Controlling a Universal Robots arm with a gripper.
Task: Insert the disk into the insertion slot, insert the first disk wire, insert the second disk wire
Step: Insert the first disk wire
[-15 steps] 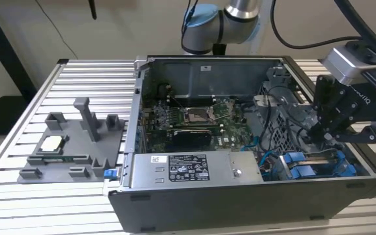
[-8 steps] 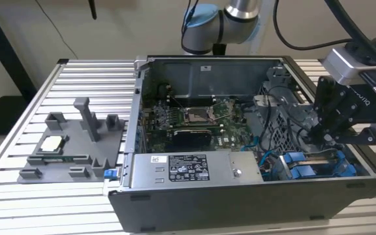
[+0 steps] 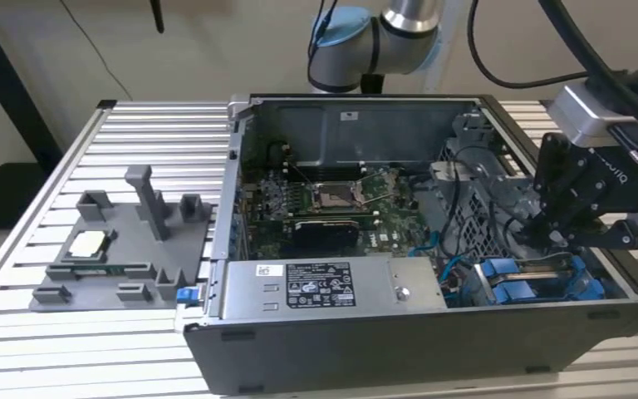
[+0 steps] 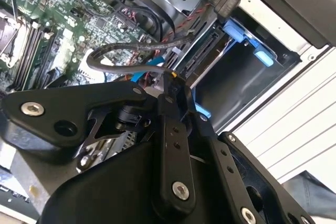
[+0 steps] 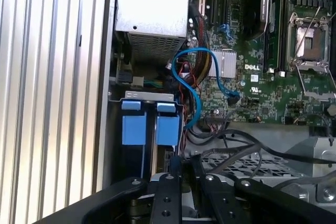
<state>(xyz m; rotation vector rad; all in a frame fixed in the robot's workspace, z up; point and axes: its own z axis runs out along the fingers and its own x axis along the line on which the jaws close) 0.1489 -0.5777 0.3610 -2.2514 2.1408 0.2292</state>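
- Second wrist view: the gripper (image 4: 176, 85) pinches a dark wire (image 4: 126, 51) with narrow fingers, likely to steer its plug.
- The disk (image 4: 210, 48) sits in its slot by the computer case (image 3: 408, 349) corner, plug side facing the gripper.

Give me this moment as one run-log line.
disk: silver hard drive in blue plastic frame, inserted | claw: shut on looped black wire | place: beside disk's connector edge

One open computer case (image 3: 430, 345) holds one motherboard (image 3: 391, 195), one silver power supply (image 3: 319, 287), one blue cable (image 5: 198, 103) and two blue tabs (image 5: 134, 129) side by side. One gripper (image 4: 173, 81) reaches inside. One grey fixture (image 3: 120, 249) sits at the exterior view's left.
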